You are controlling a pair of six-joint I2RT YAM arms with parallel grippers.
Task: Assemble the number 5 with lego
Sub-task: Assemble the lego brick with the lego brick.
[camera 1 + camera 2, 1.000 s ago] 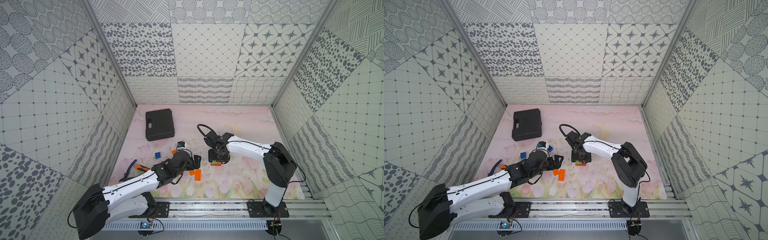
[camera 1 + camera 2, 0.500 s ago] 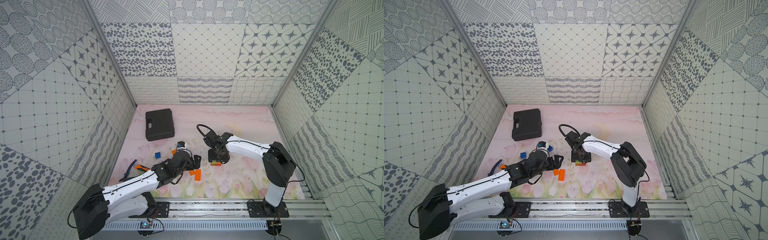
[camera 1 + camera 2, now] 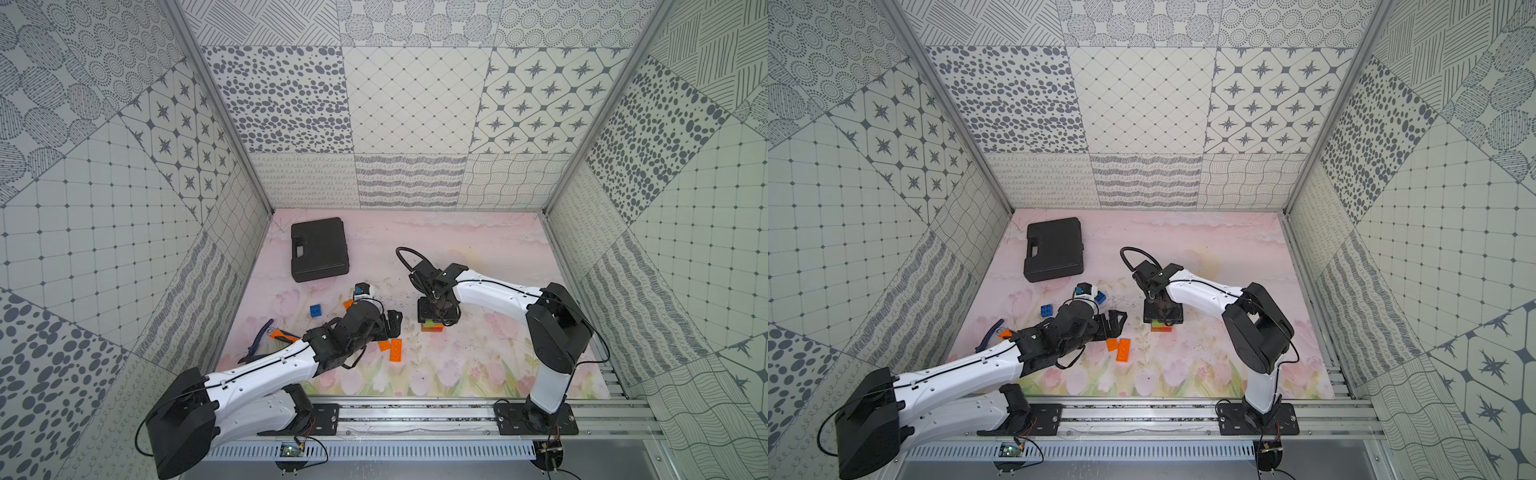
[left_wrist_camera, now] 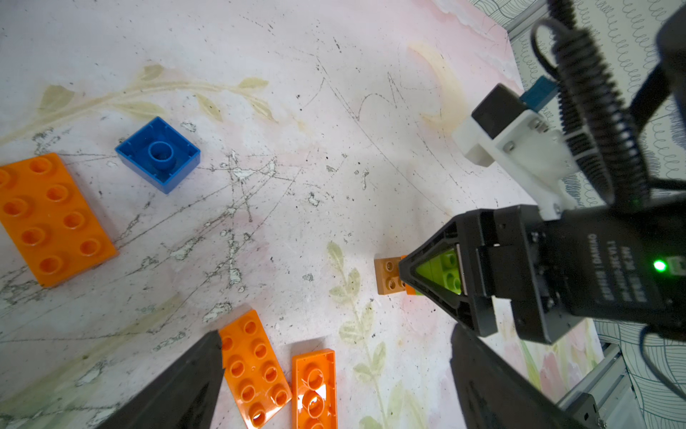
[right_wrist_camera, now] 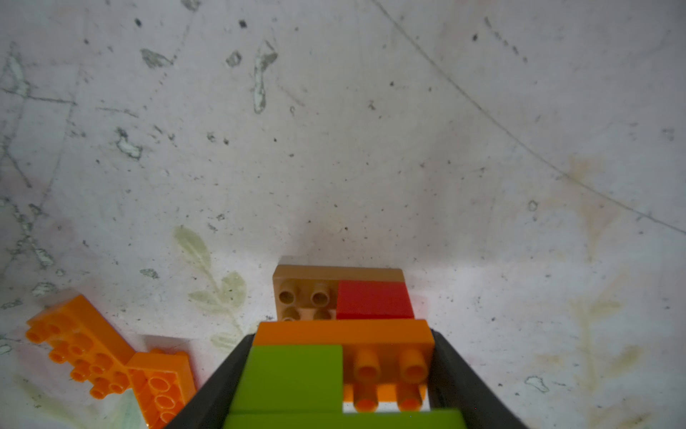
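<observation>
The likeliest slip sits at the right tool [image 5: 341, 375]: it pinches only the upper green and orange bricks of the lego stack [image 5: 345, 330], so, as I judge it, a lift or twist could pull them off the red and brown pieces beneath, or tip the whole stack on the desk [image 3: 478, 249]; an off-centre push could skew a joint rather than seat it. Its jaws stand roughly half open, pressed to both sides of those upper bricks; the brown base appears to rest on the desk, below and slightly right of centre in both top views.

Just beside it the left tool [image 4: 336, 332] hovers with its jaws spread to the full, holding nothing; the two arms are near enough that a careless reach could bump the stack. One finger, well above the desk, overlaps one of the two orange oblongs [image 4: 254, 367] in the left wrist view, so a descent here might shove it aside rather than catch it.

Further out lie a blue square [image 4: 159, 152], hollow side up, and a broad orange plate [image 4: 52, 219]; the black case [image 3: 319, 249] sits toward the upper left of the desk; the wrench [image 3: 262, 336] lies at its left edge.
</observation>
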